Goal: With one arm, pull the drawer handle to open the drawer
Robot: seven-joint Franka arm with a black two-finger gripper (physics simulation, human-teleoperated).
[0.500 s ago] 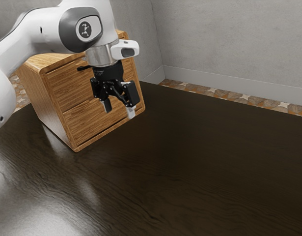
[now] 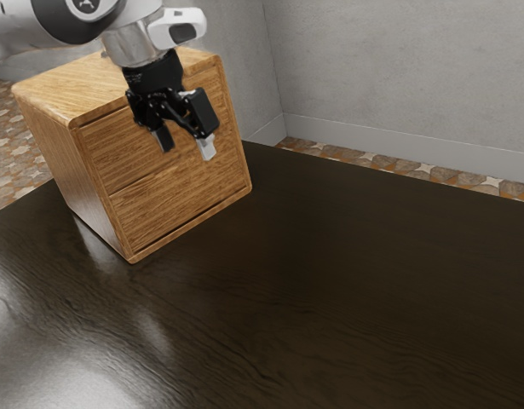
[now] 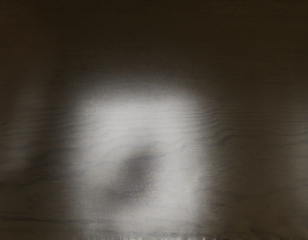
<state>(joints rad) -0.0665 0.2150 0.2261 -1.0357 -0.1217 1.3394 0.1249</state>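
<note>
A wooden cabinet (image 2: 83,89) stands on the dark table at the exterior view's left. It has an upper drawer (image 2: 117,158) and a lower drawer (image 2: 178,200), and both fronts sit flush. My gripper (image 2: 187,143) hangs open in front of the upper drawer's front, fingers pointing down, with nothing between them. The drawer handle is hidden behind my hand. The wrist view looks at the dark table top (image 3: 259,70) with a pale patch of glare (image 3: 138,150) on it.
The dark wooden table (image 2: 330,290) stretches wide toward the exterior view's right and front. Grey walls (image 2: 398,60) rise behind it, with a strip of patterned floor (image 2: 415,166) at their foot.
My hand has risen and shifted toward the exterior view's left, from the lower drawer's level to the upper drawer's front. The fingers stay open. The cabinet has not moved.
</note>
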